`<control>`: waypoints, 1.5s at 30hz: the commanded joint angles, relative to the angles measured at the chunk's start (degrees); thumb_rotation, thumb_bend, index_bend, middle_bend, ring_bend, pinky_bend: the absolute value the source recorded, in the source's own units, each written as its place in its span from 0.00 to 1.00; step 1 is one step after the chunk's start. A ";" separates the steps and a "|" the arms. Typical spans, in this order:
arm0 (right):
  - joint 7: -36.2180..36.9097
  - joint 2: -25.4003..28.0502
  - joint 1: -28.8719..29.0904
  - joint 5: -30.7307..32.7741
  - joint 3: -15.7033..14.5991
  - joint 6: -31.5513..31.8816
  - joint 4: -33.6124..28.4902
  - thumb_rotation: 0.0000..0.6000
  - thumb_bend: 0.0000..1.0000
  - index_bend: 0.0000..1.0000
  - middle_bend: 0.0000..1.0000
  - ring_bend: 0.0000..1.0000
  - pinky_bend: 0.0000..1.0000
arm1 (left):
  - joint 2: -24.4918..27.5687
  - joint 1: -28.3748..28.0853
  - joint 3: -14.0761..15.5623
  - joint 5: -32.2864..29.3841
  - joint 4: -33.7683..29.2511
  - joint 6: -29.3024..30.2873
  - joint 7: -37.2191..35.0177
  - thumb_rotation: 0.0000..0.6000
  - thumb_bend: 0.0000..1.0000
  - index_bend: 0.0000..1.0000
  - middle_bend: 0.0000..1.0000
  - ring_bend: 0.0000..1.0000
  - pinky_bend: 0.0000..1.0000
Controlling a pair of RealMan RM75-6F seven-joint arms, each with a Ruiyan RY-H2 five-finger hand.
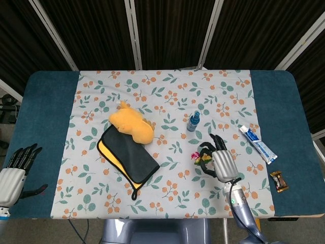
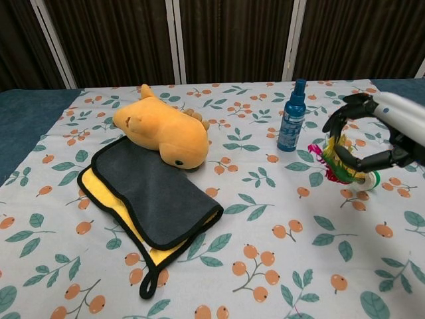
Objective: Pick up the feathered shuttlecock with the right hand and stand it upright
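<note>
My right hand holds the feathered shuttlecock in the air above the flowered cloth, right of the blue spray bottle. Its pink, yellow and green feathers point left out of the fingers, and its white and green base sits low at the right, so it lies tilted. Fingers curl around it from above and below. My left hand hovers over the table's near left corner with fingers spread and nothing in it; the chest view does not show it.
An orange plush toy lies on a folded grey and yellow cloth at the left centre. A toothpaste tube and a snack wrapper lie to the right. The flowered tablecloth covers the middle of the table.
</note>
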 commanded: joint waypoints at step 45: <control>-0.88 7.99 -0.52 13.27 6.51 2.94 -6.07 1.00 0.44 0.64 0.30 0.00 0.00 | 0.00 0.05 -0.06 -0.32 -0.14 -0.19 0.30 1.00 0.17 0.00 0.00 0.00 0.00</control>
